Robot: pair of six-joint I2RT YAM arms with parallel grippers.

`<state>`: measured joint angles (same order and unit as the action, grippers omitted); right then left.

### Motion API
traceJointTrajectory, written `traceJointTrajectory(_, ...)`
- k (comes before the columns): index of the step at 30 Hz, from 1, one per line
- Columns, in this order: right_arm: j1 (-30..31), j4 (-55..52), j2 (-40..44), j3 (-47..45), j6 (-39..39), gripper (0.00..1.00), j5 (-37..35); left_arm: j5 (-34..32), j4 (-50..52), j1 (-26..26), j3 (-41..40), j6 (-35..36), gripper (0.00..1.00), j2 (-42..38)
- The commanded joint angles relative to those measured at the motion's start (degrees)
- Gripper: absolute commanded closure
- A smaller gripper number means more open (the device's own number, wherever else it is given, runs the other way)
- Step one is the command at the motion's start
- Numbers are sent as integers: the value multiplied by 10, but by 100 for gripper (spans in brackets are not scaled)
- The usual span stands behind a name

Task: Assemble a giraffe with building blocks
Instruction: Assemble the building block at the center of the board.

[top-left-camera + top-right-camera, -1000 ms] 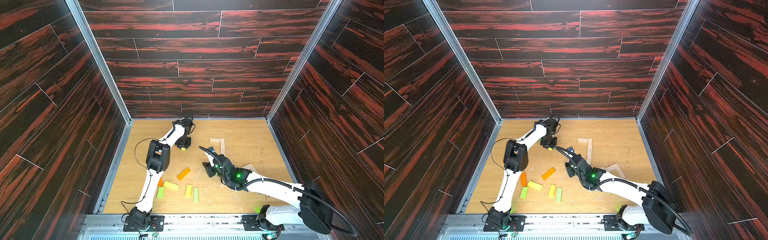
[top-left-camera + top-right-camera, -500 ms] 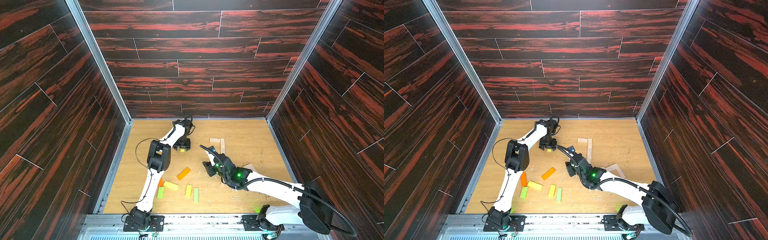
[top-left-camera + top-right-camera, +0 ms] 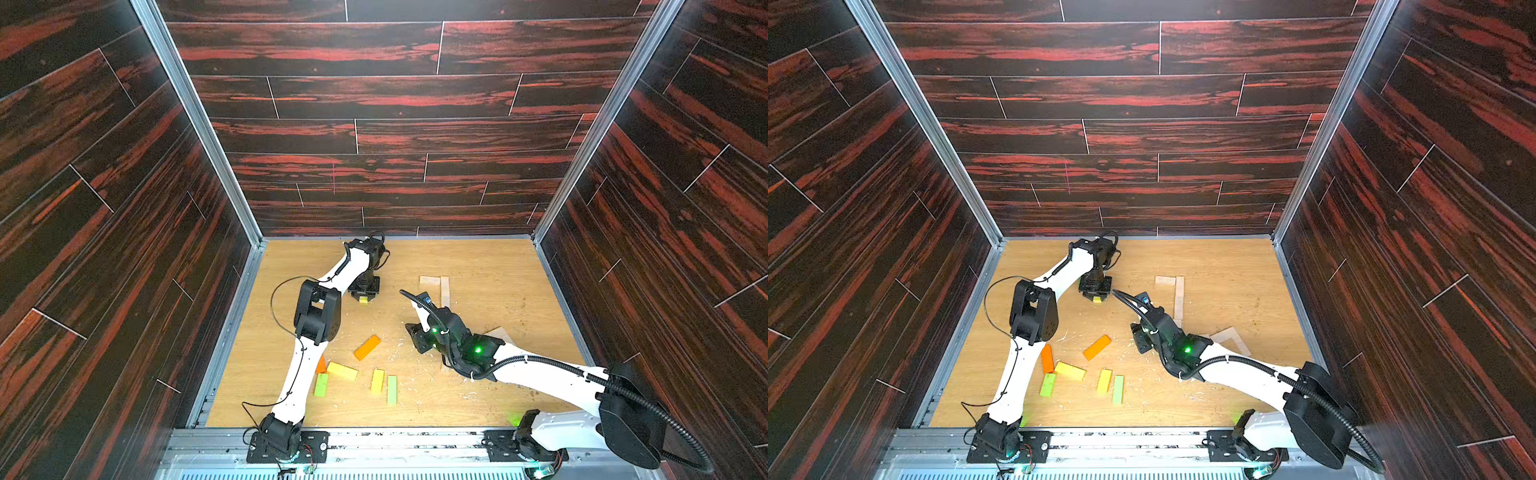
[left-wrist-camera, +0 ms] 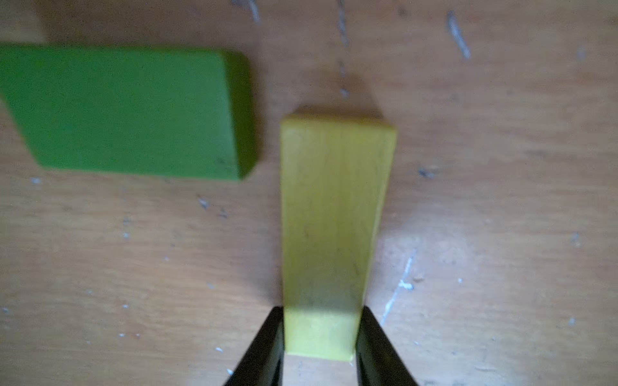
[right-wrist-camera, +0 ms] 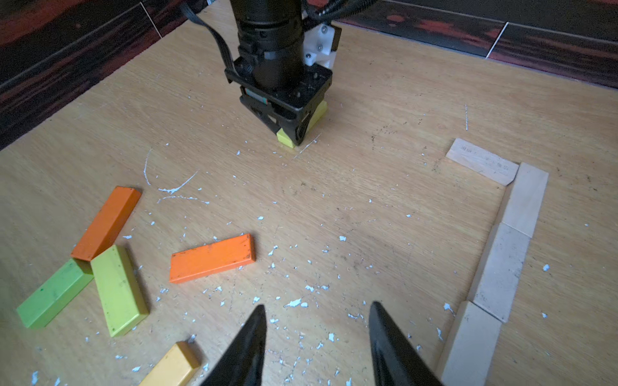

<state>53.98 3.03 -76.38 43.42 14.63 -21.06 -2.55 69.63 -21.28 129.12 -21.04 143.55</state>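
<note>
Yellow block [image 4: 331, 200], regripped by the left gripper [image 4: 322, 310] after a brief release, seems ready for lifting; right gripper [image 5: 317, 304] hovers open, empty.

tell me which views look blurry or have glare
left wrist view: soft all over, the green block and yellow block have fuzzy edges, with a pale glare patch on the table; right wrist view: sharp, the middle orange block is crisp; both top views: in focus, no blur.
</note>
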Motion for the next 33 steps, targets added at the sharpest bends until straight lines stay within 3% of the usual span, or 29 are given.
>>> traceJointTrajectory(1,-2,7,13,-6,9,50,7,-10,19,8,28,1,65,9)
traceJointTrajectory(15,-3,9,3,-5,13,50,10,9,29,9,65,3,66,40)
traceJointTrajectory(24,-4,10,2,-6,14,50,14,-2,32,10,61,2,54,31)
traceJointTrajectory(33,-5,12,0,-6,17,50,21,2,30,8,67,-2,63,35)
